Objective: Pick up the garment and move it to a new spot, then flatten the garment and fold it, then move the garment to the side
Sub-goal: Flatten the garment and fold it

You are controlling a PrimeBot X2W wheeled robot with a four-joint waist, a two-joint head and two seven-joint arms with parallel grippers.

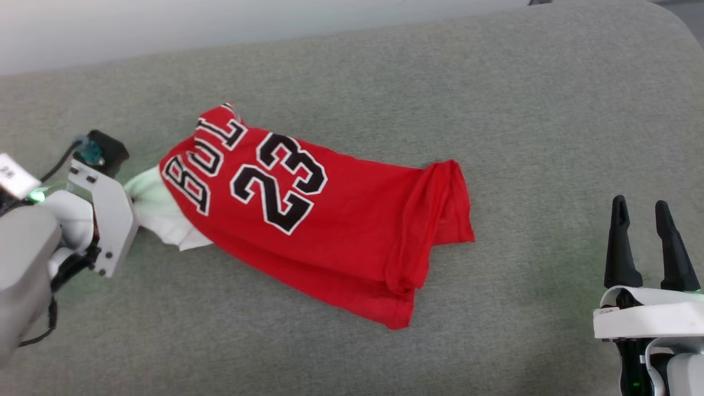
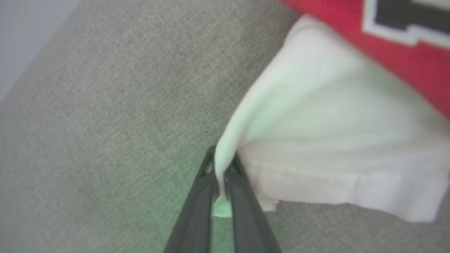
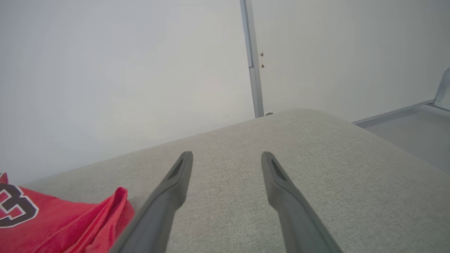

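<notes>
Left claw: You had the left gripper clenched on the edge of the white sleeve, with a thin fold of cloth pinched between its dark fingers.
Right claw: Your right gripper stood released, jaws spread wide with nothing between them. It sat low at the right, well apart from the shirt.
Garment: The garment lay on the grey upholstered surface, left of the middle in your head view. Its front faced up, with the black-and-white "BULL" letters and the number 23 showing.
Lay of the cloth: The red body ran from the pinched sleeve on your left toward the hem on your right. That hem end was bunched into ridges and folded over on itself.
Sleeve: The white cloth was drawn out from the red body toward the left claw.
Background: A pale wall stood behind the far edge of the surface.
</notes>
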